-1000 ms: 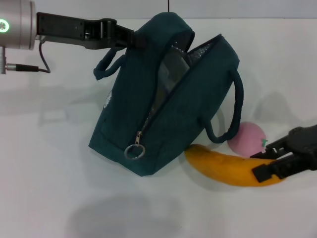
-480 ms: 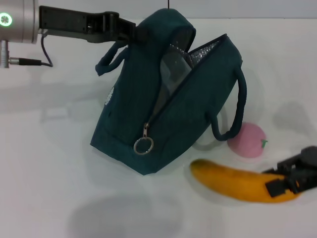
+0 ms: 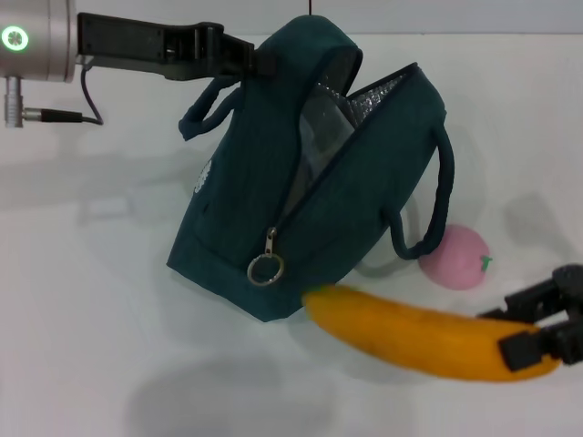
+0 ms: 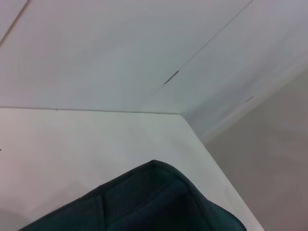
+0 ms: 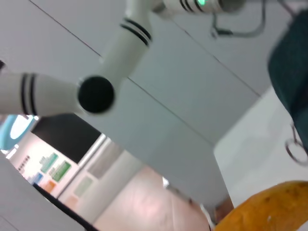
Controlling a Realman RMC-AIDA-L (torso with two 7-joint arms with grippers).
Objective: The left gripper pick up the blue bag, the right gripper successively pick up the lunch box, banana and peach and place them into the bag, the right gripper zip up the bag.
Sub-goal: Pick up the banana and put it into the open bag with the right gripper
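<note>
From the head view, the left gripper (image 3: pixel 260 62) is clamped on the upper edge of the dark blue fabric bag (image 3: pixel 310 173), holding it propped at a tilt on the white counter (image 3: pixel 109 300) with its zipped mouth gaping toward the right. Inside the opening a silver foil lining shows, and a pale grey, flat-sided shape that is probably the lunch box (image 3: pixel 314 127), though it cannot be made out for certain. The zip's metal ring pull (image 3: pixel 264 269) hangs at the low end of the opening. The right gripper (image 3: pixel 537 328) is clenched on one end of the long yellow banana (image 3: pixel 419 341), which juts leftward with its free tip close to the bag's lower corner; whether it is clear of the counter cannot be told. The round pink peach (image 3: pixel 455 258) lies on the counter just beside the bag's hanging handle. So the banana step looks to be in hand: next the fruit needs carrying up and over the opening's rim, tip first, without snagging the handle.

In the left wrist view, only the bag's dark top edge (image 4: pixel 154 202) shows against the counter and wall.

In the right wrist view, the banana's yellow skin (image 5: pixel 269 207) fills the near corner, with the bag's side (image 5: pixel 291 72) and ring pull (image 5: pixel 294 149) beyond.
</note>
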